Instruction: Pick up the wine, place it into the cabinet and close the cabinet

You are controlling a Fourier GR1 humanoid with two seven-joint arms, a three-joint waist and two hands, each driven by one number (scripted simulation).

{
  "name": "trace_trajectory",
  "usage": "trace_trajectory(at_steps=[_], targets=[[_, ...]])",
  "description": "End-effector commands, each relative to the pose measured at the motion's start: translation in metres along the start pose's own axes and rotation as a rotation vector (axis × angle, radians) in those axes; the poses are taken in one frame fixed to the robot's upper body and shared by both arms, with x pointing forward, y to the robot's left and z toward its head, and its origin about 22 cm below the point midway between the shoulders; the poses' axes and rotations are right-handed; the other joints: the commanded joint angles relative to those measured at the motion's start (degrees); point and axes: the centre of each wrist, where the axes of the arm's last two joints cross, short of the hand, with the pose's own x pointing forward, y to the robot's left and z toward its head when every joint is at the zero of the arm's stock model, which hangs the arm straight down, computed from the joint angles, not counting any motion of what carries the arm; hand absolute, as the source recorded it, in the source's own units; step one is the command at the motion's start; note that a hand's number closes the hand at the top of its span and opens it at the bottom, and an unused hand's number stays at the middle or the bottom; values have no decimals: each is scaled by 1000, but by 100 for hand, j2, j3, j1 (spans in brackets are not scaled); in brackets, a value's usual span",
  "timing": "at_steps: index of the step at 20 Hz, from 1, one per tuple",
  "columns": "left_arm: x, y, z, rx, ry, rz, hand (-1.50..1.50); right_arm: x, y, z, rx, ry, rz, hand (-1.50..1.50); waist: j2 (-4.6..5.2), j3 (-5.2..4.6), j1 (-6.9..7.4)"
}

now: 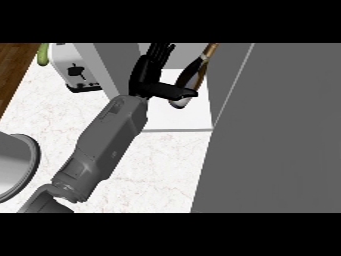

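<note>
While the left robot hand (152, 75) reaches in, fingers straight, thumb beside the wine (192, 75) | wine resting inside the cabinet, on the cabinet (276, 125) floor | pick-up seems done, placing under way | door (117, 65) open, closing left | right robot hand unseen

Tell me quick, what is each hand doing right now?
Left hand: open, fingers straight, thumb against the wine bottle inside the cabinet.
Right hand: not in view.
</note>
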Motion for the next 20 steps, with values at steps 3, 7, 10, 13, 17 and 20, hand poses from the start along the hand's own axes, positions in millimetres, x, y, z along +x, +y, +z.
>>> trace_trajectory(at_steps=[3, 7, 10, 13, 17, 20], targets=[[-16, 2, 33, -16, 31, 85, -150, 41, -5, 12, -1, -19, -104, -150, -40, 4, 92], [-23, 16, 57, 3, 26, 77, -150, 56, -4, 17, -22, -16, -112, -150, -58, -10, 138], [-34, -12, 85, -4, 59, 118, -150, 49, -6, 12, -5, -17, -99, -150, -38, -4, 109], [-27, -2, 104, -10, 53, 119, -150, 44, -4, 15, -30, -17, -109, -150, -39, 4, 175], [-19, 1, 132, 7, 49, 141, -150, 50, -6, 14, -9, -9, -97, -150, -18, -2, 187], [-25, 3, 167, 16, 57, 164, -150, 49, -10, 11, 3, -17, -59, -150, 30, 0, 136]])
